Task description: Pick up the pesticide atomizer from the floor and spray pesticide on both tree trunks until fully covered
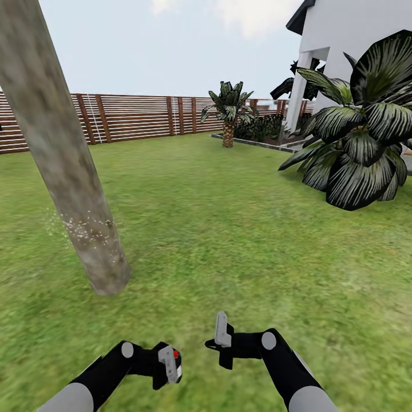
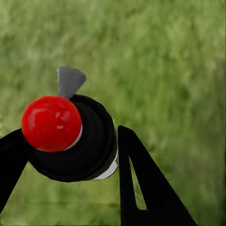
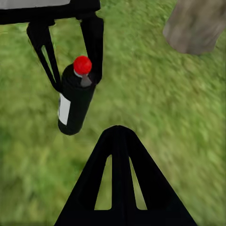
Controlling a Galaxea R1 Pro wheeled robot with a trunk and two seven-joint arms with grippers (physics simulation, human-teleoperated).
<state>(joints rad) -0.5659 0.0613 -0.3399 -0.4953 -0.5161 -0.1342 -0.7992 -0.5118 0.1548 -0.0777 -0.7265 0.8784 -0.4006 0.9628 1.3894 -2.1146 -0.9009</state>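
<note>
My left fingers [image 2: 136, 188] are clamped on the pesticide atomizer [image 3: 75, 101]: in the right wrist view the black bottle hangs between the two dark prongs of my left gripper [image 1: 170, 364], red nozzle top up and white label on its side, clear of the grass. In my left wrist view the red cap sits right against the camera with the black body behind it. My right gripper [image 1: 222, 337] is held just beside the left one, carrying nothing; I see its fingers edge-on and overlapping, so I cannot tell whether they are apart or together.

Beyond my hands the lawn [image 1: 229, 229] runs out to the brown slatted fence [image 1: 131, 117]. The tree trunk [image 1: 63, 154] stands near, ahead and to my left, thick and mottled grey-brown. A scatter of pale specks lies on and just beside its lower part, which I take for spray.

So I judge the pick-up done and this trunk begun but far from covered, since most of the bark looks bare. A second tree of this kind is not in sight; the short palm [image 1: 229, 114] by the house does not count. That one is wholly left.
</note>
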